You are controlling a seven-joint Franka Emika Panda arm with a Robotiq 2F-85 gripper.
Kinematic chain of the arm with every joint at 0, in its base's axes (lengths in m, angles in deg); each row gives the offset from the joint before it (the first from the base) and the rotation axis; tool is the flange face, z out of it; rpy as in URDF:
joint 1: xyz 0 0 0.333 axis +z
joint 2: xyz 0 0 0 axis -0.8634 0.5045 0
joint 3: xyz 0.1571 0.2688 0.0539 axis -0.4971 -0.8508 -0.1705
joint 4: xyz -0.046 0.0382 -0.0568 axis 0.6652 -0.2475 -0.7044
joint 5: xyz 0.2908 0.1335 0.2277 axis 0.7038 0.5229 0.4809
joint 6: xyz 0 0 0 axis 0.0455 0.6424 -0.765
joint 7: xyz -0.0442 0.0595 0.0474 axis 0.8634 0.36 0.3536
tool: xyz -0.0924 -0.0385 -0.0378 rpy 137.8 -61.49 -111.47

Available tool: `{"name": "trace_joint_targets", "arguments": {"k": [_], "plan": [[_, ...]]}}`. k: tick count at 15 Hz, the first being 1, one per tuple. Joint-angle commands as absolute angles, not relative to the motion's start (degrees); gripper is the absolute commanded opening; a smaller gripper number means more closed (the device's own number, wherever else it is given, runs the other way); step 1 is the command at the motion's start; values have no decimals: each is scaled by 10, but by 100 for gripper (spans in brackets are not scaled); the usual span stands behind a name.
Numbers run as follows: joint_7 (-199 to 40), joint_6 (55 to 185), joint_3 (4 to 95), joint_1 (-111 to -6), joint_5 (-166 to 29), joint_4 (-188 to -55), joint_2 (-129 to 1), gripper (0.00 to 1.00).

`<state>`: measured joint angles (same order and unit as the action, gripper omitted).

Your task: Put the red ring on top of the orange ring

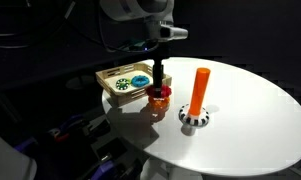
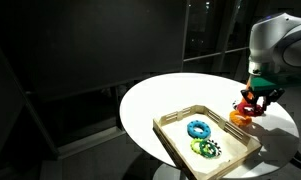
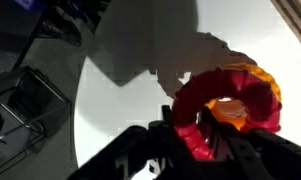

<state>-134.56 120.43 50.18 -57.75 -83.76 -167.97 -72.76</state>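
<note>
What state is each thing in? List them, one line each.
gripper: shut on the red ring.
red ring: held, tilted, over the orange ring.
orange ring: off the table, partly covered by the red ring.
orange peg: upright on its base, a black-and-white ring on it.
teal ring: lying in the tray.
green ring: lying in the tray.
tray: on the table, holding several rings.

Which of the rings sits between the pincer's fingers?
The red ring, held with the orange ring above the table outside the tray; the teal ring and green ring lie in the tray, away from the pincer.
</note>
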Motion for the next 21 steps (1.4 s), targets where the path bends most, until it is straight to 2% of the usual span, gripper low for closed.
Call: {"name": "trace_joint_targets", "arguments": {"k": [1, 13, 14, 15, 19, 21], "plan": [[-1374, 1242, 511, -582, -864, -1690, -723, 10], [-1369, 1305, 524, -578, -842, -1696, -691, 11], [-1365, 1307, 525, -579, -839, -1698, -692, 41], [-1365, 1308, 525, -578, -838, -1699, -695, 58], [-1364, 1298, 526, -577, -840, -1701, -710, 88], [-1364, 1290, 526, -576, -841, -1700, -720, 99]]}}
